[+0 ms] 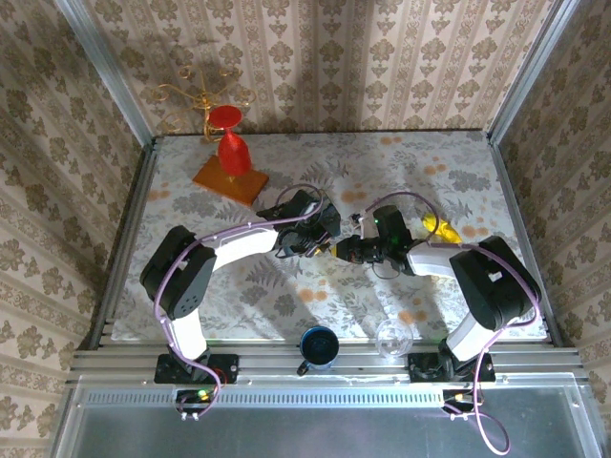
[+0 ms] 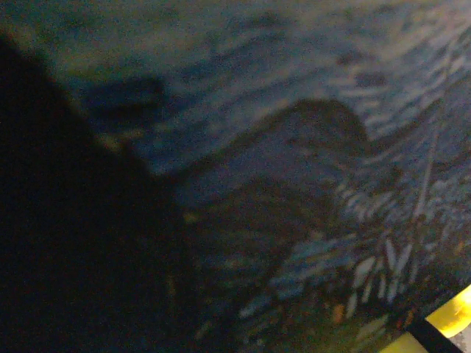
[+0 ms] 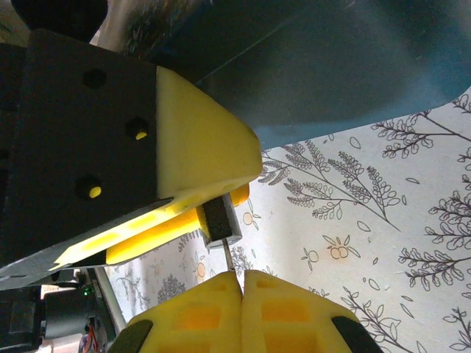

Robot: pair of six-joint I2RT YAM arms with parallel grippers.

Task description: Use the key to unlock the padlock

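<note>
The tiny dark padlock (image 3: 221,220) is clamped between the yellow fingers (image 3: 199,140) of my left gripper (image 3: 234,197), held above the flowered cloth. A thin metal key (image 3: 229,259) runs from the padlock's bottom face down into my right gripper (image 3: 242,283), which is shut on it. In the top view the left gripper (image 1: 329,237) and the right gripper (image 1: 346,250) meet tip to tip at the table's middle. The blue swirl-painted tin (image 3: 331,66) lies right behind the padlock, and its painted side (image 2: 294,147) sits close against the left wrist camera.
A red goblet (image 1: 229,143) stands on an orange board at the back left, with a gold wire stand (image 1: 200,95) behind it. A blue mug (image 1: 318,348) and a clear glass cup (image 1: 391,337) sit at the near edge. A yellow object (image 1: 439,227) lies beside the right arm.
</note>
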